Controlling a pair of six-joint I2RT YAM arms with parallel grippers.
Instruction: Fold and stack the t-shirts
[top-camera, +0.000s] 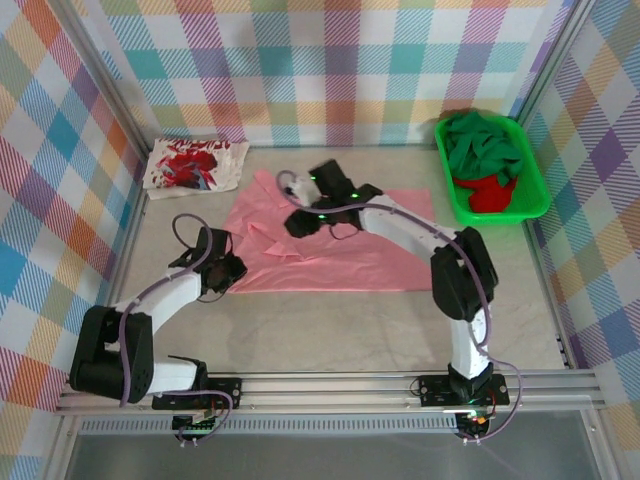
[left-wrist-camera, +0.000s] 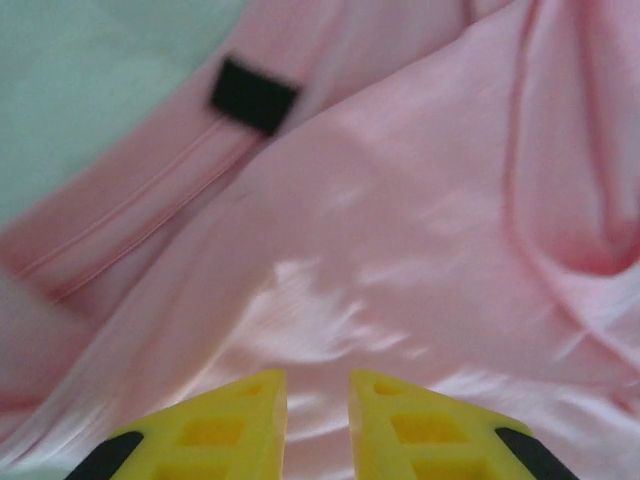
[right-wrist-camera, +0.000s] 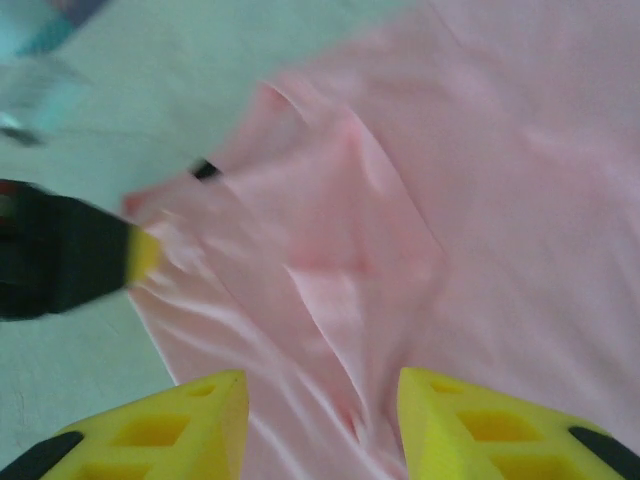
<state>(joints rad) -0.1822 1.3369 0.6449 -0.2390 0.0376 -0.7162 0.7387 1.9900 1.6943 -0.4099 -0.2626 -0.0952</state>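
Observation:
The salmon-pink t-shirt (top-camera: 350, 250) lies spread on the middle of the table, with its left part rumpled into folds. My left gripper (top-camera: 228, 272) is at the shirt's near left edge. Its yellow jaws (left-wrist-camera: 318, 378) stand nearly together with pink cloth between them, and creases fan out from its fingertip (right-wrist-camera: 143, 255). My right gripper (top-camera: 300, 218) hangs over the rumpled left part, open (right-wrist-camera: 322, 380), with a ridge of pink cloth under the gap. The white t-shirt with red print (top-camera: 195, 165) lies at the back left. Dark green (top-camera: 482, 145) and red (top-camera: 495, 192) t-shirts lie bunched in a tray.
The bright green plastic tray (top-camera: 537, 170) stands at the back right against the checked wall. Checked walls and metal posts close in the left, back and right sides. A black collar tag (left-wrist-camera: 253, 95) shows on the pink shirt. Bare table lies along the near edge.

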